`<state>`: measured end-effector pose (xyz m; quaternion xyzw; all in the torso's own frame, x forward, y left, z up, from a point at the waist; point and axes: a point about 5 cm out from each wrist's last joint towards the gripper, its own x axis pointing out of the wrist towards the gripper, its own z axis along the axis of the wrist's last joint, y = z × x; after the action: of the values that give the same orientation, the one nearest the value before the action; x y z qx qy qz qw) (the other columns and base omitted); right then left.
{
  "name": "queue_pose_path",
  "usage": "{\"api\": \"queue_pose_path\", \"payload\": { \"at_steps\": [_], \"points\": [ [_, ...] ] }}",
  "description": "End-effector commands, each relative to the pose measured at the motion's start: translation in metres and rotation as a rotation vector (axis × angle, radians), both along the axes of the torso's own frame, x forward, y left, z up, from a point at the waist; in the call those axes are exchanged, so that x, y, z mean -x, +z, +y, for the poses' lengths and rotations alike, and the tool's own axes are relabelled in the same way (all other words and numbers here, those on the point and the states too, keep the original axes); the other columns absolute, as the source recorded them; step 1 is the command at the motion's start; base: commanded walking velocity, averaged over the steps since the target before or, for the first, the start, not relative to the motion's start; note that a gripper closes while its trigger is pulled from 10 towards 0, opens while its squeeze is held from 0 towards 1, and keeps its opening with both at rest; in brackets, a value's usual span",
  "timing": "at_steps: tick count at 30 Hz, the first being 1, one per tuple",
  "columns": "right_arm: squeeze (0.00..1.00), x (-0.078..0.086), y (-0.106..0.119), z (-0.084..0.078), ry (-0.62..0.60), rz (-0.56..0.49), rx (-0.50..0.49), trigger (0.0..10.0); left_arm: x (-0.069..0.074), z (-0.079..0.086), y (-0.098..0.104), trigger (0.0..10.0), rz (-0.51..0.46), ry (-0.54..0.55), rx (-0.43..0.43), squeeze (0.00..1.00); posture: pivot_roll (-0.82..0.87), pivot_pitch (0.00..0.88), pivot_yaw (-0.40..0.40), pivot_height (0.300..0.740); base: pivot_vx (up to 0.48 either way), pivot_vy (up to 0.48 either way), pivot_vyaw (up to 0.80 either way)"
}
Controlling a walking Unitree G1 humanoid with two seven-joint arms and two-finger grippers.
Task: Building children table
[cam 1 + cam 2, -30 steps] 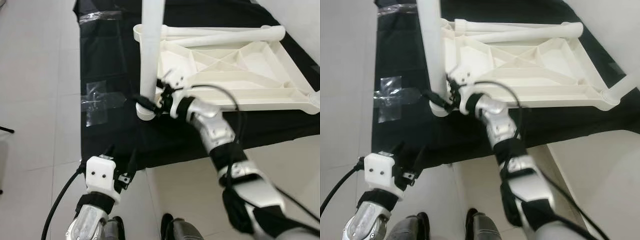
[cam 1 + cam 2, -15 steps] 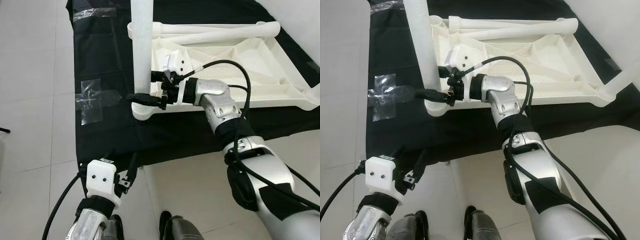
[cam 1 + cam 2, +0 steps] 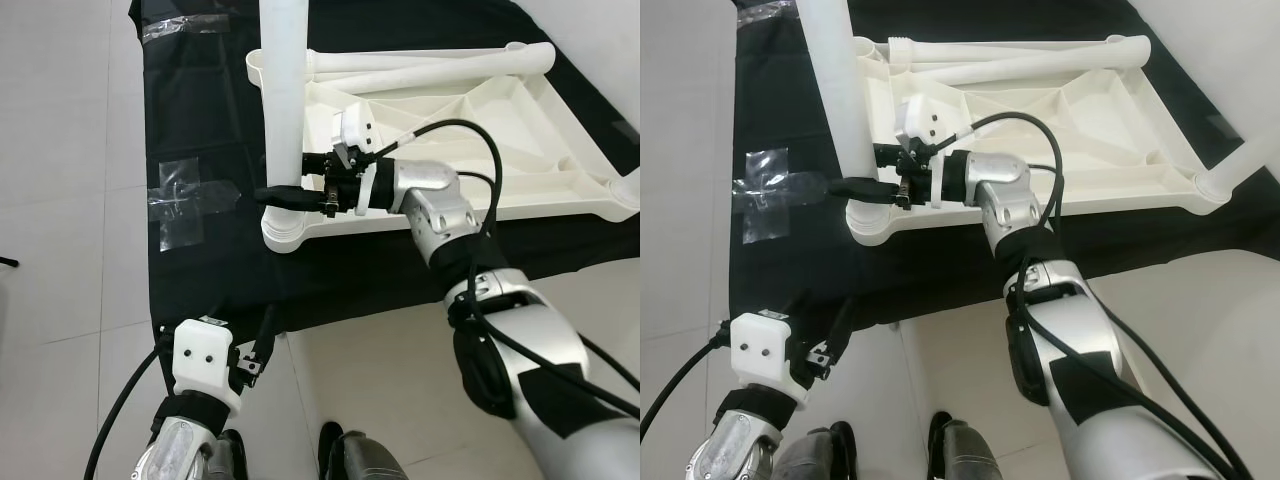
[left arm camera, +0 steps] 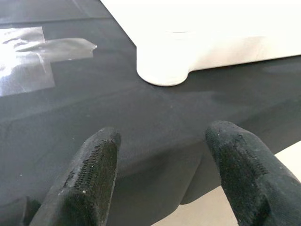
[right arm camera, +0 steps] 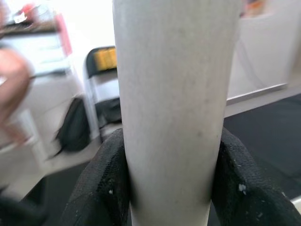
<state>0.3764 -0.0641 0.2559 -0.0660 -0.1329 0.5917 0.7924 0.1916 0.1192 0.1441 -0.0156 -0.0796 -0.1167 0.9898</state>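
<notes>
Floor point(image 3: 60, 200): pale glossy tiles. A black cloth point(image 3: 200, 130) is spread over a table; crossed strips of clear tape point(image 3: 185, 198) are stuck to the cloth, just beyond the right claw's fingertips. More tape point(image 3: 185, 27) lies at the cloth's far edge.

Room, from the right wrist view: a dark folding chair point(image 5: 101, 70) with a yellow patch on its back, a dark bag point(image 5: 75, 132) on the floor beside it, pale furniture behind; all blurred. No writing or brand can be read anywhere.

Tabletop point(image 3: 480, 140): white plastic, lying underside up on the cloth, ribs showing. It sits behind and to the right of the right claw. Two loose white legs point(image 3: 440, 65) lie along its far edge.

Upright leg point(image 3: 282, 90): white tube standing in the tabletop's near-left corner socket point(image 3: 285, 228).

Right claw point(image 3: 285, 195): closed on the upright leg, low down, just above the socket. The wrist view has one black finger point(image 5: 101, 188) pressed against each side of the tube.

Left claw point(image 4: 164, 174): held low near the cloth's near edge, fingers spread wide, holding nothing. The corner socket lies ahead of it, well apart.
</notes>
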Motion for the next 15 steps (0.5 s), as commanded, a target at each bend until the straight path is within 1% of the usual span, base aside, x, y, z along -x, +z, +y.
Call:
{"api": "queue_pose_path", "payload": {
  "at_steps": [1, 2, 3, 5, 6, 7, 8, 9, 10, 13, 15],
  "points": [
    [0.00, -0.008, -0.028, -0.010, -0.250, 0.121, -0.052, 0.0, 0.003, 0.000, -0.007, 10.0, 0.039, -0.006, -0.007, 0.00, 0.15, 0.291, -0.110, 0.740, 0.000, 0.000, 0.00],
    [0.00, -0.009, -0.055, -0.016, -0.592, 0.179, -0.041, 0.0, 0.002, 0.000, -0.008, 10.0, 0.039, -0.010, -0.010, 0.00, 0.16, 0.292, -0.113, 0.740, 0.000, 0.000, 0.00],
    [0.00, 0.011, -0.083, -0.002, -0.639, 0.261, -0.041, 0.0, 0.002, -0.001, -0.007, 10.0, 0.038, -0.012, -0.012, 0.00, 0.17, 0.294, -0.114, 0.740, 0.000, 0.000, 0.00],
    [0.00, 0.011, -0.083, -0.002, -0.639, 0.261, -0.041, 0.0, 0.002, -0.001, -0.007, 10.0, 0.038, -0.012, -0.012, 0.00, 0.17, 0.294, -0.114, 0.740, 0.000, 0.000, 0.00],
    [0.00, 0.027, -0.098, 0.008, -0.650, 0.320, -0.049, 0.0, 0.001, -0.001, -0.006, 10.0, 0.036, -0.013, -0.014, 0.00, 0.18, 0.299, -0.105, 0.740, 0.000, 0.000, 0.00],
    [0.00, 0.035, -0.102, 0.018, -0.635, 0.318, -0.040, 0.0, 0.001, 0.000, -0.007, 10.0, 0.036, -0.009, -0.012, 0.00, 0.15, 0.287, -0.098, 0.740, 0.000, 0.000, 0.00],
    [0.00, 0.035, -0.102, 0.018, -0.635, 0.318, -0.040, 0.0, 0.001, 0.000, -0.007, 10.0, 0.036, -0.009, -0.012, 0.00, 0.15, 0.287, -0.098, 0.740, 0.000, 0.000, 0.00],
    [0.00, 0.034, -0.099, 0.023, -0.613, 0.296, -0.036, 0.0, 0.000, 0.000, -0.007, 10.0, 0.035, -0.006, -0.010, 0.00, 0.16, 0.280, -0.107, 0.740, 0.000, 0.000, 0.00],
    [0.00, 0.028, -0.092, 0.025, -0.622, 0.250, -0.021, 0.0, 0.000, 0.001, -0.006, 10.0, 0.034, -0.004, -0.010, 0.00, 0.16, 0.285, -0.108, 0.740, 0.000, 0.000, 0.00],
    [0.00, 0.023, -0.086, 0.026, -0.626, 0.220, -0.016, 0.0, -0.001, 0.001, -0.006, 10.0, 0.032, -0.003, -0.010, 0.00, 0.16, 0.280, -0.110, 0.740, 0.000, 0.000, 0.00],
    [0.00, 0.016, -0.075, 0.025, -0.638, 0.196, -0.022, 0.0, -0.001, 0.002, -0.006, 10.0, 0.030, 0.000, -0.011, 0.00, 0.17, 0.281, -0.108, 0.740, 0.000, 0.000, 0.00]
  ]
}}
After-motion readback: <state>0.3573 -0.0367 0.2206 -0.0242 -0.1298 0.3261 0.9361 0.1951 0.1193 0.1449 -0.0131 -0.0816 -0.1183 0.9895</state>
